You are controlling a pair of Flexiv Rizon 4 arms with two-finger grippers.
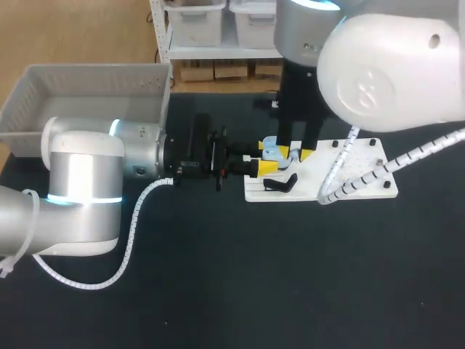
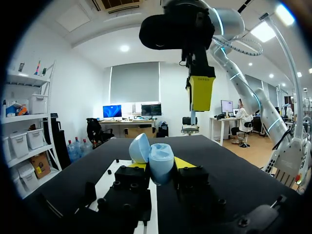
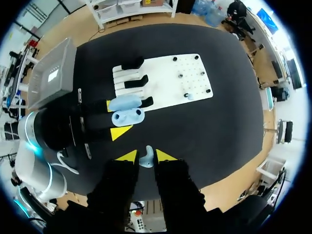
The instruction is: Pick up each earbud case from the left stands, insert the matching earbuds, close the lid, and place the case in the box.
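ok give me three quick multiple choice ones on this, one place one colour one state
1. Where is the earbud case? A in the box; B between the fingers of the left gripper; C on a stand.
2. Its colour? A light blue; B red; C black.
3. Its lid? A closed; B missing; C open.
1 B: the yellow tips press it from both sides.
2 A: it is pale blue in all three views.
3 C: the lid stands tilted up off the shell.
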